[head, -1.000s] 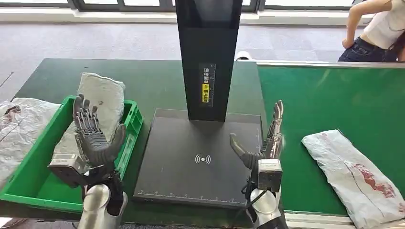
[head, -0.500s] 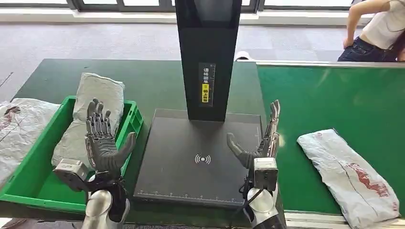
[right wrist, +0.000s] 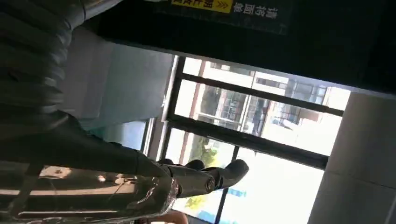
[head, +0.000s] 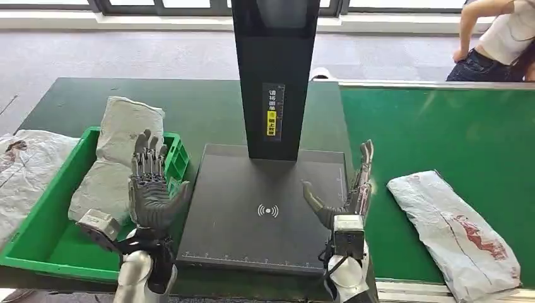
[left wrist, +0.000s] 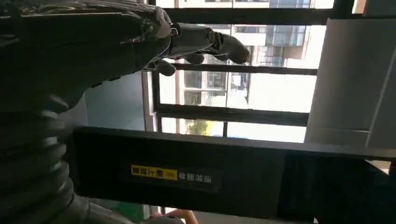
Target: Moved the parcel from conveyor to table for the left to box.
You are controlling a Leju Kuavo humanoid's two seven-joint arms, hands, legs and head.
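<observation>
A grey plastic parcel [head: 457,230] with red print lies on the green conveyor [head: 435,132] at the right, near its front edge. My right hand [head: 346,192] stands upright and open at the right edge of the black scanner plate [head: 265,208], a short way left of the parcel. My left hand [head: 151,186] is raised, open and empty, between the green box [head: 38,243] and the plate. Another grey parcel [head: 117,158] lies in the box. In the wrist views the left hand [left wrist: 140,37] and the right hand [right wrist: 154,182] show spread fingers against windows.
A tall black scanner column [head: 274,69] rises from the back of the plate. A further parcel [head: 25,167] lies on the table left of the box. A person [head: 498,38] stands at the far right behind the conveyor.
The parcel on the conveyor has travelled left, closer to my right hand. My left hand has moved right, from over the box towards the plate's edge. The right hand has barely shifted.
</observation>
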